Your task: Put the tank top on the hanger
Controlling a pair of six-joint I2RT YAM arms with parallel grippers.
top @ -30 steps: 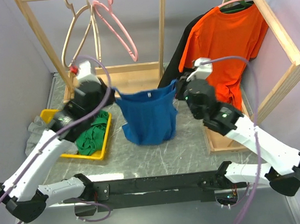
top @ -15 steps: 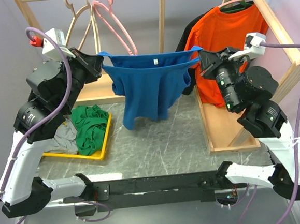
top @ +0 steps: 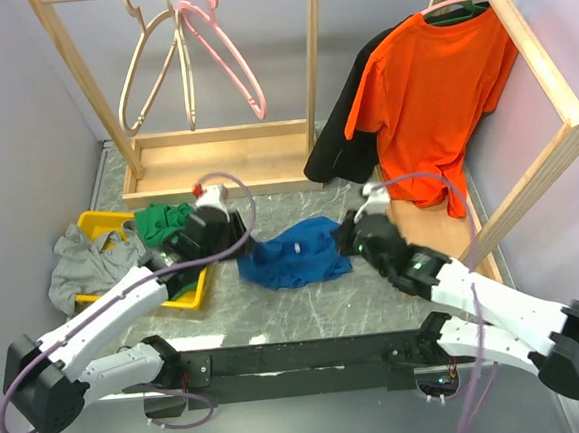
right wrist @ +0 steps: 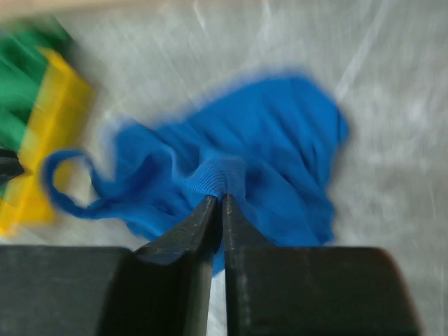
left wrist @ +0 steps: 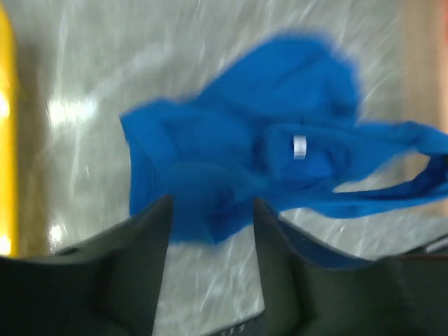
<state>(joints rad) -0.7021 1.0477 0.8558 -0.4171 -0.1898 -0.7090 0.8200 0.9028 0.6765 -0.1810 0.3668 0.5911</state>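
Note:
The royal-blue tank top (top: 295, 254) lies crumpled on the table between my two grippers. In the left wrist view its white neck label (left wrist: 299, 146) faces up amid the folds of the tank top (left wrist: 231, 161). My left gripper (top: 243, 244) is open at the top's left edge; the left gripper (left wrist: 210, 210) has only table and the fabric's rim between its fingers. My right gripper (top: 345, 240) is low at the top's right side, and the right gripper (right wrist: 218, 199) is shut on a ribbed fold of the tank top (right wrist: 266, 140). The pink hanger (top: 229, 61) hangs on the back rack.
A yellow tray (top: 197, 289) with a green garment (top: 162, 223) sits left of the top, with a grey cloth (top: 72, 262) beside it. Beige wooden hangers (top: 153, 72) share the back rack. An orange t-shirt (top: 430, 90) and a black garment (top: 341, 137) hang on the right rack.
Both arms came down from holding the top stretched high before the rack toward the table. The top now lies bunched on the table, and the left gripper has opened and released it.

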